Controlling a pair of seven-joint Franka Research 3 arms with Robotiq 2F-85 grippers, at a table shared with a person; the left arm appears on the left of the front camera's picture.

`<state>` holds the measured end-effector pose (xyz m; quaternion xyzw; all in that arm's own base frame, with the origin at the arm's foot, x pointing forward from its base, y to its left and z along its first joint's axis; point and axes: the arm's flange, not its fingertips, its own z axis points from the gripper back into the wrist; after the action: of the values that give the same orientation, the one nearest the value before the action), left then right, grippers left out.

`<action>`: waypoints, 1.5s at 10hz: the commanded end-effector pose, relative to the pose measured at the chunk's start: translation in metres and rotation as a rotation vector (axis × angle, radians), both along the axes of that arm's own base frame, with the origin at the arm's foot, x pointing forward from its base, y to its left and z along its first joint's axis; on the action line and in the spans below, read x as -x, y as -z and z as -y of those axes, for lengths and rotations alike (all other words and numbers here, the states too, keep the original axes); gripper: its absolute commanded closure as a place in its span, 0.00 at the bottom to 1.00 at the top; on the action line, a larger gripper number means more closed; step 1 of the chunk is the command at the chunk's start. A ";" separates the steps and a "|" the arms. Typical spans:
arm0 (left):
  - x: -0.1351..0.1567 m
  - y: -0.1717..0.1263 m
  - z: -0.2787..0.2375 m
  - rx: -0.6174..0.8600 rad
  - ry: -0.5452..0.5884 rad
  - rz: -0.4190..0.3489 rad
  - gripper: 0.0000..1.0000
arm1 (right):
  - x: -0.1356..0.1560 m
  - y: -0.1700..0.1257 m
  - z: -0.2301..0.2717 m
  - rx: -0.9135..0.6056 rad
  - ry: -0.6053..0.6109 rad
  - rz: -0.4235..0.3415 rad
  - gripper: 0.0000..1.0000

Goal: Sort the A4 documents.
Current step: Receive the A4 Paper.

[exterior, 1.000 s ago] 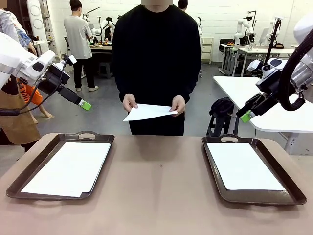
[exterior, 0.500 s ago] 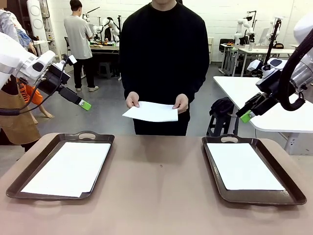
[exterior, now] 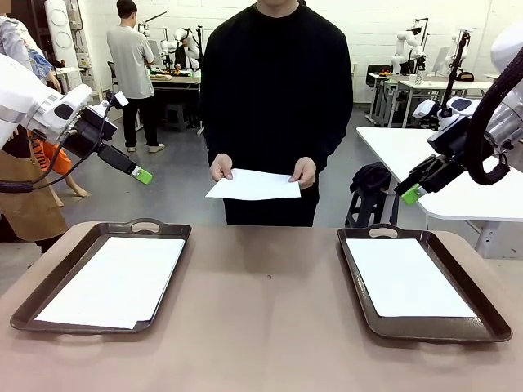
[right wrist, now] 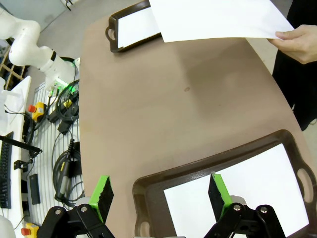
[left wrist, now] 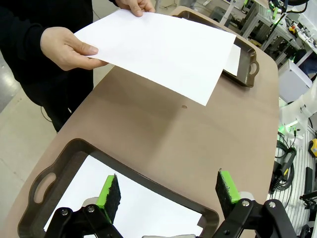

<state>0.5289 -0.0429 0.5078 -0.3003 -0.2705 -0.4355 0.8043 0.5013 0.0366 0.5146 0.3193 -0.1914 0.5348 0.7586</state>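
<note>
White flat paper sheet (exterior: 255, 185); brown rectangular trays (exterior: 49, 287).

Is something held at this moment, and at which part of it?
The person's hands hold one white sheet at its two opposite side edges, above the table's far edge. Both grippers are open and hold nothing.

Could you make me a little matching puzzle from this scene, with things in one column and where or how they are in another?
Things:
1. loose paper sheet
2. left tray
3. left gripper
4. table

States:
a. bare brown middle
b. held in the person's two hands
c. open, raised above the table
d. holds a white sheet, near the table's left edge

Pairs: 1-b, 2-d, 3-c, 4-a
</note>
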 end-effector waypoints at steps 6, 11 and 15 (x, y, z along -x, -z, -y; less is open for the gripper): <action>0.000 0.000 0.001 0.000 0.001 0.000 0.00 | 0.000 0.001 -0.001 0.004 -0.003 0.009 0.00; 0.000 0.000 0.001 0.000 0.001 0.000 0.00 | 0.000 0.001 -0.001 0.004 -0.003 0.009 0.00; 0.000 0.000 0.001 0.000 0.001 0.000 0.00 | 0.000 0.001 -0.001 0.004 -0.003 0.009 0.00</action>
<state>0.5289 -0.0429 0.5078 -0.3003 -0.2705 -0.4355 0.8043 0.5013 0.0366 0.5146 0.3193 -0.1914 0.5348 0.7586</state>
